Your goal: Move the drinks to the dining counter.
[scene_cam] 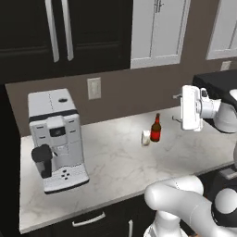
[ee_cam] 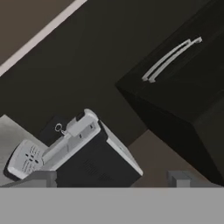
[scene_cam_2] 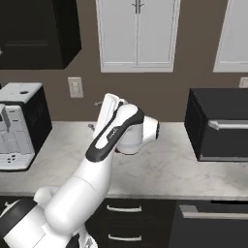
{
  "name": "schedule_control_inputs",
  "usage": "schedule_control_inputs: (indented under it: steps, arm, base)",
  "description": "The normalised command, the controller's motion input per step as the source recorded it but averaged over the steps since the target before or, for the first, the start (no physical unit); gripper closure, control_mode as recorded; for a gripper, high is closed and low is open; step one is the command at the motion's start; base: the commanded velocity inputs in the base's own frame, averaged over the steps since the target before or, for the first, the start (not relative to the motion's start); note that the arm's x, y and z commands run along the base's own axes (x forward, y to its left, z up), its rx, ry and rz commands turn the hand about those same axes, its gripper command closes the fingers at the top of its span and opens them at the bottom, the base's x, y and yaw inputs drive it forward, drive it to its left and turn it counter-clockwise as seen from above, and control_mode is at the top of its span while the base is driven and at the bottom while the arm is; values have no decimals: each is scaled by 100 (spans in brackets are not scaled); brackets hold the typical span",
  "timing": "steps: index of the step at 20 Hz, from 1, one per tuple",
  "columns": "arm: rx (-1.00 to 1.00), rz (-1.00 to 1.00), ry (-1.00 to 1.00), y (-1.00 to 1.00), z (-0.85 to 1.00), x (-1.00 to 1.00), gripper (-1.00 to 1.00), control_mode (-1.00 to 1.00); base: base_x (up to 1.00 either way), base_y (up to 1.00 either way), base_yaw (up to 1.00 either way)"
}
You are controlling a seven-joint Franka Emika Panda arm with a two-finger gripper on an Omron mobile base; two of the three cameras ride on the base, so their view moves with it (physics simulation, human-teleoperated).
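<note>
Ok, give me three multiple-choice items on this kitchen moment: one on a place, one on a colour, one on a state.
1. Where does the small whitish glass stand?
A. touching or nearly touching the red bottle's left side
B. on top of the coffee machine
C. inside the black microwave

2. What colour are the upper cabinet doors above the worktop?
A. red
B. white
C. green

3. How is the end effector?
A. shut on a bottle
B. shut on a cup
C. open, holding nothing

Answers: 1 A, seen in the left base view; 2 B, pale panels in both base views; 3 C, the hand view shows its fingertips wide apart with nothing between.
</note>
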Motion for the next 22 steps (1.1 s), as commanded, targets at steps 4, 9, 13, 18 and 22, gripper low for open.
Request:
schedule_control_inputs:
  steps: [4,9,13,18,22]
  arm:
    - [0,0,0,0,0,0,-100,100]
    - [0,0,0,0,0,0,-100,100]
    - [0,0,0,0,0,0,-100,100]
    - [0,0,0,0,0,0,-100,100]
    - [0,0,0,0,0,0,-100,100]
  base:
    - [32,-54,32]
    - [29,-56,26]
    - [28,-61,12]
    - [78,-12,1]
    - [56,3,0]
